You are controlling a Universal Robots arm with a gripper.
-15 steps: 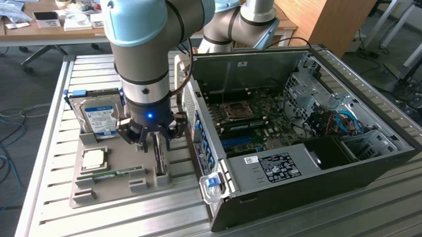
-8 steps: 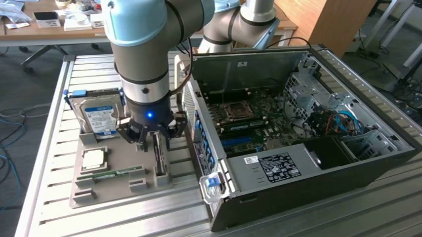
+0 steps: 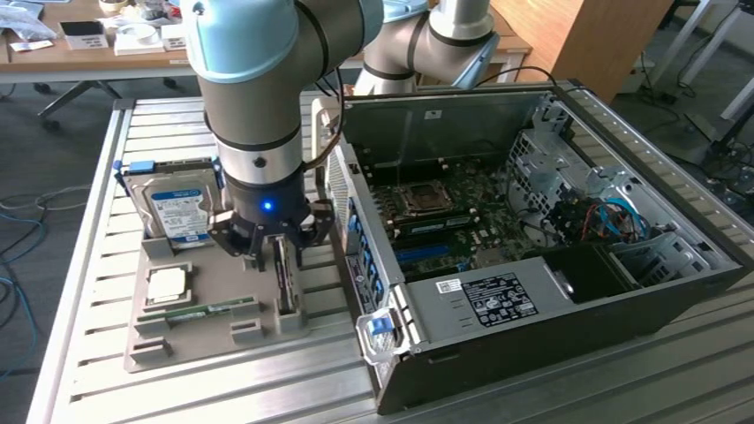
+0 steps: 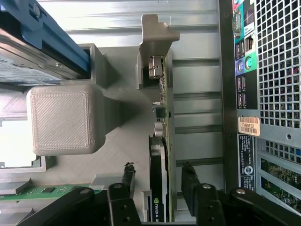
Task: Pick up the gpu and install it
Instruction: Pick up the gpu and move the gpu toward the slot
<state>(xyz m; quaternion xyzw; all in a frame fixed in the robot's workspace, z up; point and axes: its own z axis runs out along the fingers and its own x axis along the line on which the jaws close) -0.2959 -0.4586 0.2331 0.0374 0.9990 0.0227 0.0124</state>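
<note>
The gpu [image 3: 285, 287] stands on edge in a slot of the grey holder tray [image 3: 212, 340], its silver end bracket [image 4: 157, 35] at the far end. In the wrist view the gpu [image 4: 159, 188] shows a black heatsink block and a thin green board. My gripper [image 3: 279, 254] is lowered right over it. The gripper [image 4: 157, 172] is open, with one black finger [image 4: 127, 176] on the heatsink side and the other on the board side. A small gap shows on each side, so the fingers straddle the card without touching it.
A silver hard drive [image 3: 177, 212] with a blue-white label stands in the tray beside my arm. A CPU [image 3: 168, 284] and a RAM stick [image 3: 212, 311] lie in the tray. The open computer case [image 3: 531, 221] sits close on the exterior view's right, motherboard [image 3: 442, 208] exposed.
</note>
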